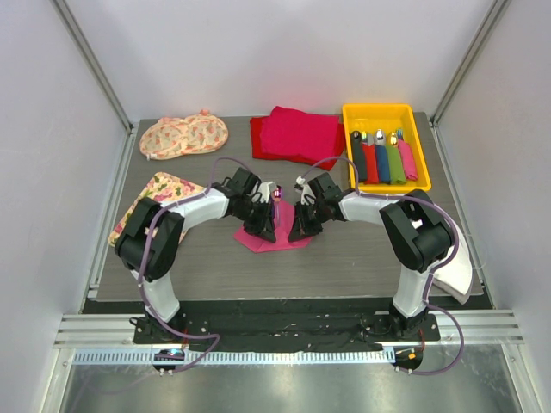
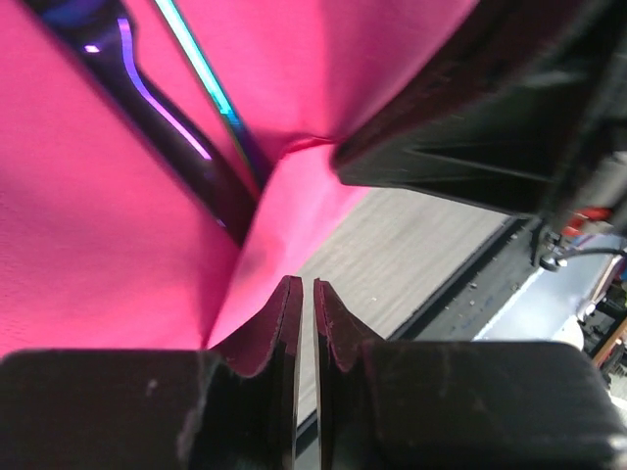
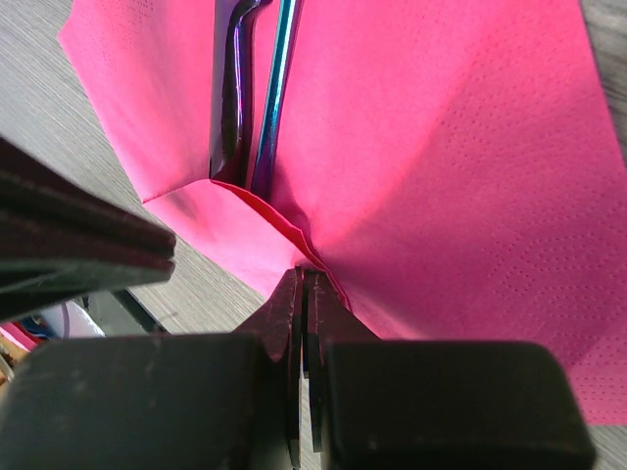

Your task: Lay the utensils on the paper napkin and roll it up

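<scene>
Right jaws pinch the paper napkin [image 3: 470, 147] bearing the utensils [image 3: 245, 98] (left jaws nearly closed, grip unclear).

The paper napkin [image 1: 274, 242] is a thin, bright pink square lying near the middle of the dark tabletop [image 1: 370, 258], turned corner-on, with its near part lifted into a creased fold. The utensils [image 3: 235, 108] lie close side by side on it. One has a glossy dark handle and the other is slim and iridescent blue-green, and their ends meet that fold.
</scene>
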